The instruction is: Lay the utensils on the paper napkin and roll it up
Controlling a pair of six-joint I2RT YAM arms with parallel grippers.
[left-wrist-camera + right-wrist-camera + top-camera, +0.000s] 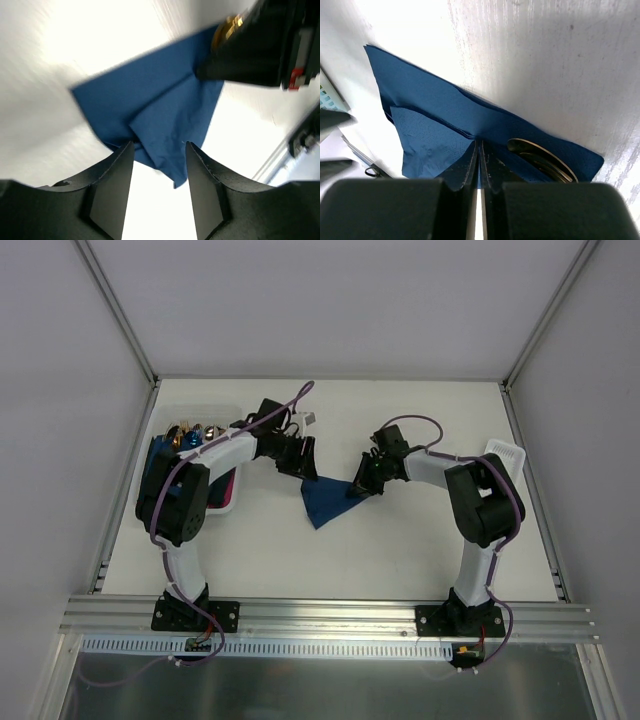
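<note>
Paper napkin (322, 500) lying partly folded on the white table (400, 550), between both grippers.

Dark navy sheet is sitting mid-table, one flap doubled over on itself, a point facing the near edge. Right gripper (480, 145) is reaching the napkin's right corner, its fingers pressing together on the folded layers, only a hairline slit showing between them. A coppery-gold utensil (540, 159) is lying just beside those fingertips on the napkin, only its rounded head showing under the fold; cannot tell which kind of piece. Left gripper (159, 147) is hanging over the napkin's upper left edge with fingers apart, a blue corner showing in the gap, nothing gripped. White tray (225, 410) is sitting far left behind the left arm, holding dark blue rolls (160, 455) with metallic heads. White basket (505, 452) is sitting at the right edge.
</note>
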